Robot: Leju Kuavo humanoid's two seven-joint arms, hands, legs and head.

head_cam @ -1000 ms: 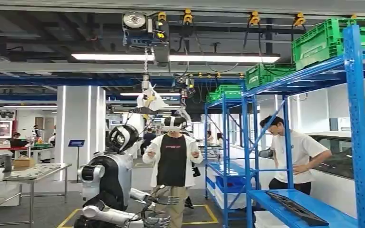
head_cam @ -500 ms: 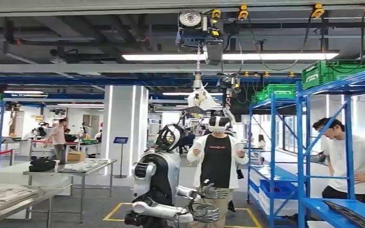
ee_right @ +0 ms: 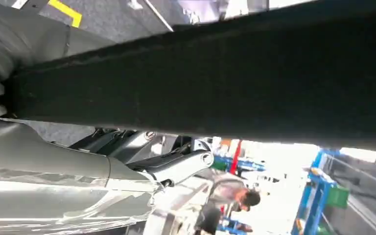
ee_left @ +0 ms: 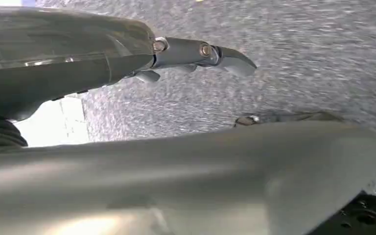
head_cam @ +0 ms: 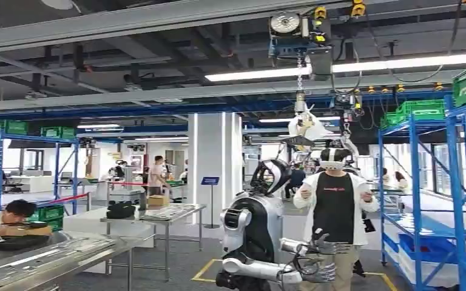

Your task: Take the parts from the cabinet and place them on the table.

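- Right hand (ee_right: pixel 142 171): pale fingers lie just under a long black part (ee_right: pixel 215 83) that runs across the wrist view. The contact itself is hidden, so I cannot tell whether the fingers are clamped on it or merely beside it.
- Left hand (ee_left: pixel 103 54): one finger (ee_left: pixel 200 49) juts straight out over grey floor. A broad pale shape lies close below it, too blurred to identify. Hold state cannot be told.
- Step in hand, by judgement: carrying the part toward the desk (head_cam: pixel 48 260), the steel-topped one low on the left of the head view, with sheet-metal pieces already on it.
- To do it well: keep the long part level and close to the body. Line up squarely with the desk edge before lowering, and set the part on bare steel, not on the pieces lying there.
- Around: a seated person (head_cam: pixel 6 215) is just behind the desk, so the part's far end needs watching.
- A second desk (head_cam: pixel 170 213) stands farther back.
- Another robot (head_cam: pixel 258 233) and a person in a headset (head_cam: pixel 335 206) stand to the right, well apart from the desk.
- Blue shelving (head_cam: pixel 415 200) stands at the right edge.
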